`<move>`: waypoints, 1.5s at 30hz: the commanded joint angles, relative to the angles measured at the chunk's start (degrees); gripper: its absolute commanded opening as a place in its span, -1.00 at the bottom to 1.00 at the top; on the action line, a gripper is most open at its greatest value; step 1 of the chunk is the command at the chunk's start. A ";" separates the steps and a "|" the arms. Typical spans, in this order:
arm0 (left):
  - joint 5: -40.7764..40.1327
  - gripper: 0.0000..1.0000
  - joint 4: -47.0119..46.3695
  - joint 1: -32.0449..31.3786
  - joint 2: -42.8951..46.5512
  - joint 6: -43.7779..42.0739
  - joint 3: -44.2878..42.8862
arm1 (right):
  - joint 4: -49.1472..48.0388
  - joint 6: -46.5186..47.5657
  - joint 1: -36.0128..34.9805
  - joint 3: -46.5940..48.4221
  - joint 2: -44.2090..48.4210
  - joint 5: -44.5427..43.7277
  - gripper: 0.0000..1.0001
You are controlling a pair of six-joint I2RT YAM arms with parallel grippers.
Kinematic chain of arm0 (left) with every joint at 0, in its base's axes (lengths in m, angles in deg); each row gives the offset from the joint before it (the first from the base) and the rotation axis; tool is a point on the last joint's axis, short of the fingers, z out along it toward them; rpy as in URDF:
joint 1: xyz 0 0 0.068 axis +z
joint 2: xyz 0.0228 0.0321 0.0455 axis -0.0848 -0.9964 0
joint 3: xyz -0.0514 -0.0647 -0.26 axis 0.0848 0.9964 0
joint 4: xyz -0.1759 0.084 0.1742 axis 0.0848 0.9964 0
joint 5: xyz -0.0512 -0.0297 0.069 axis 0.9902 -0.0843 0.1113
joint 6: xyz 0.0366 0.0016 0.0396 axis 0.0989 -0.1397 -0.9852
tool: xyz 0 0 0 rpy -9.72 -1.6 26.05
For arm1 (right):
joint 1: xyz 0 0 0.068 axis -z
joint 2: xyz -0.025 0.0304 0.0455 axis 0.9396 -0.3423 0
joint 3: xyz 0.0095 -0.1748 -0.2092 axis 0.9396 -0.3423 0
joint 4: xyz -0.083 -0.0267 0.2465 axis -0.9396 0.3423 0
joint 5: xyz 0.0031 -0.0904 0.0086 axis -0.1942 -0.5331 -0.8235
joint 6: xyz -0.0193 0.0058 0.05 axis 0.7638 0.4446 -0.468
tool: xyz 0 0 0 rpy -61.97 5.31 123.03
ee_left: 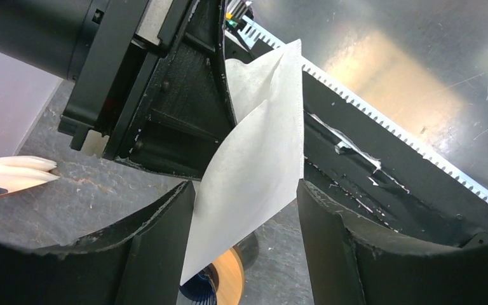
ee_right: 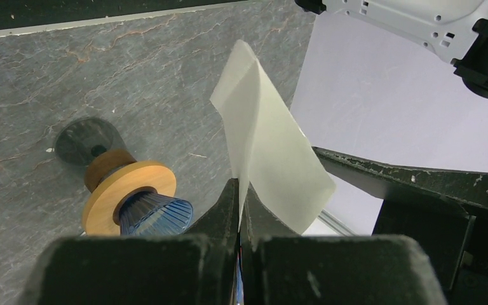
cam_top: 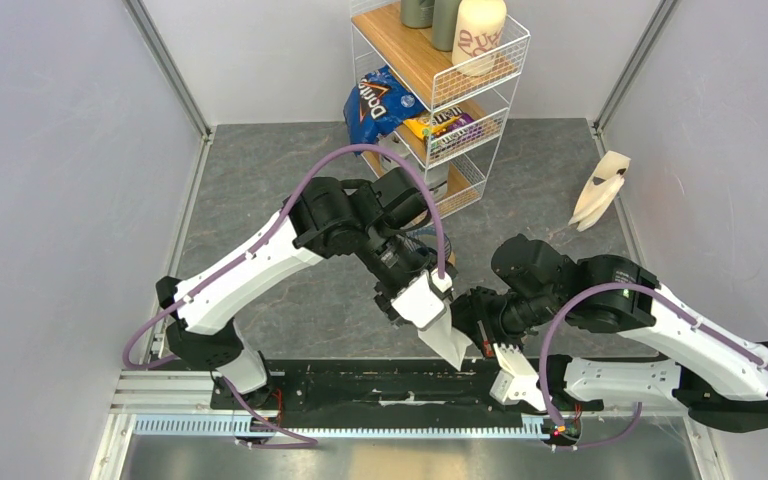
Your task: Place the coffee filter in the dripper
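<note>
The coffee filter, a thin white paper cone, hangs in the air with my right gripper shut on its lower edge. In the left wrist view the filter stands between the spread fingers of my left gripper, which is open; its left side lies against one finger. The dripper, a dark blue ribbed cone, sits in a tan wooden ring on a dark cup well below the filter and off to its side. From above, the filter shows between both grippers and the dripper is partly hidden.
A wire shelf with a chip bag, candy packs and a cream canister stands at the back. More folded paper filters lie at the right wall. A black rail runs along the near edge.
</note>
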 commanded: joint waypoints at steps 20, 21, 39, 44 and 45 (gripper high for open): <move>-0.87 0.07 3.30 -0.36 0.79 -6.82 -3.10 | 2.57 0.14 -1.06 3.09 -1.13 -0.70 -1.00; -0.85 0.05 3.30 -0.35 0.92 -7.02 -3.10 | 2.65 -0.04 -1.06 3.16 -1.27 -0.85 -1.00; -4.03 -0.14 8.78 -0.81 1.05 -13.26 -3.36 | 5.23 -1.22 -1.06 5.09 -3.59 -3.75 -1.00; -5.35 -0.16 8.47 -0.82 1.48 -13.60 -3.75 | 5.59 -1.48 -1.07 5.08 -3.83 -3.98 -1.00; -5.76 -0.17 8.52 -0.89 1.43 -13.57 -3.92 | 5.67 -1.77 -1.07 5.38 -4.01 -3.95 -1.00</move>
